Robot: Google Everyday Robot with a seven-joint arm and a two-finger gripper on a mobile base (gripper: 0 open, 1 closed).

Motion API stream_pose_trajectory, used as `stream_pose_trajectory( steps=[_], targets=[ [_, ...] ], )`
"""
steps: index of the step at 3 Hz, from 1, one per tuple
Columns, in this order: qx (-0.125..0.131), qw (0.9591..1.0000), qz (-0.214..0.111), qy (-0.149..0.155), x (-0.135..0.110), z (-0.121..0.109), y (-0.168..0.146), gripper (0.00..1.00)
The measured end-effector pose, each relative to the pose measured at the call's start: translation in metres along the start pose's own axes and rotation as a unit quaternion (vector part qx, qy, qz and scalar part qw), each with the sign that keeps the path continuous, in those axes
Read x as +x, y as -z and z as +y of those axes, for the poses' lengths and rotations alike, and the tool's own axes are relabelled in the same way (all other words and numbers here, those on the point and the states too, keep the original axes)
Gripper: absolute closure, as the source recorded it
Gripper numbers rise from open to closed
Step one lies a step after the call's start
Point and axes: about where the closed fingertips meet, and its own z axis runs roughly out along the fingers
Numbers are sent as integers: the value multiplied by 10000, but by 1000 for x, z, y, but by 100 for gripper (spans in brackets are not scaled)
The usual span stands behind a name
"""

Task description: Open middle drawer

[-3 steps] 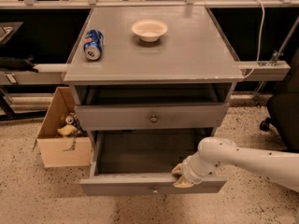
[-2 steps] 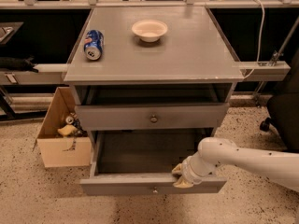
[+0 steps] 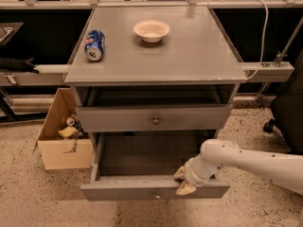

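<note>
Gripper (image 3: 184,181), cream-tipped, on a white arm reaching in from the right. It is set at the front rim of the grey flat-fronted middle drawer (image 3: 118,191), right of its small round metal knob (image 3: 156,193). Whether it is clamped or slack cannot be told. Drawer stands pulled well out toward the near side, grey interior showing. Handling, by judgement: rigid, light on its runners, smooth-faced; knob or top rim offers the surest hold. Upper grey drawer (image 3: 113,119) sits further back, above.

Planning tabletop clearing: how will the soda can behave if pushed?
The can lies on its side, so it would probably roll. Smooth metal, likely slippery and light. The pincer is down at the front of the open drawer, away from it.
</note>
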Motion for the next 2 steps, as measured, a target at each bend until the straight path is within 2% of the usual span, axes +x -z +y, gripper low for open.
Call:
stream_pose_trajectory(
  steps=[1,2],
  targets=[
    [0,10000,0,0,0,0,0,1],
    [-47,10000,-10,47,1,4,-2,0]
  ],
)
